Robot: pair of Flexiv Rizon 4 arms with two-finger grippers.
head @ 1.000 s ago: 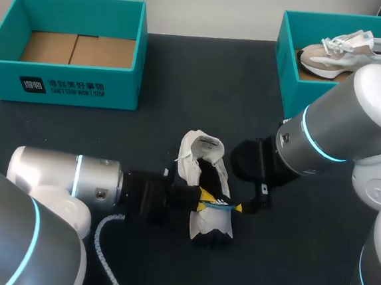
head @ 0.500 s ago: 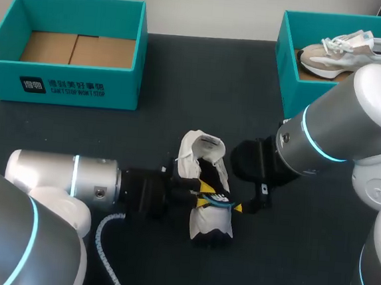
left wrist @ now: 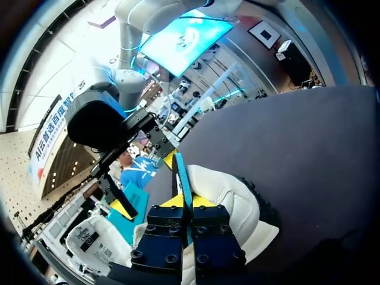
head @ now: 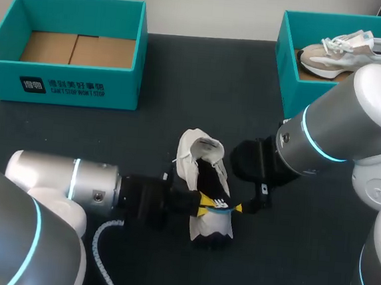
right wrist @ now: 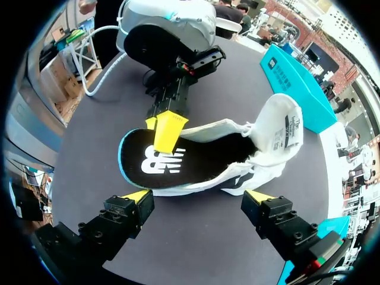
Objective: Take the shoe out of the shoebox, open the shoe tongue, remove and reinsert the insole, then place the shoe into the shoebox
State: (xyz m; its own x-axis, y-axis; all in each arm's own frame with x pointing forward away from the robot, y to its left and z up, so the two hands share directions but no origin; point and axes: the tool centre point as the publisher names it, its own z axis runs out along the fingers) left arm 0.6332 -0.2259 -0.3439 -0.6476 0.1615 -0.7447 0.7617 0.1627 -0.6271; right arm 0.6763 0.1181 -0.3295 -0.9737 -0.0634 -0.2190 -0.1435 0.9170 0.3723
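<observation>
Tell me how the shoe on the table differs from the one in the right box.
The table shoe is white, the boxed shoe beige and white. The table shoe lies tongue-open, its black insole pinched by the left hand; the boxed shoe sits laced in its teal box. Both are sneakers.

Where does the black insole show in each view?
Head view: insole mid-table at the white shoe, pinched by the left gripper.
Left wrist view: edge-on, teal rim between that gripper's fingers.
Right wrist view: ahead of the right gripper, logo side showing.
Shared landmark: the white shoe.
</observation>
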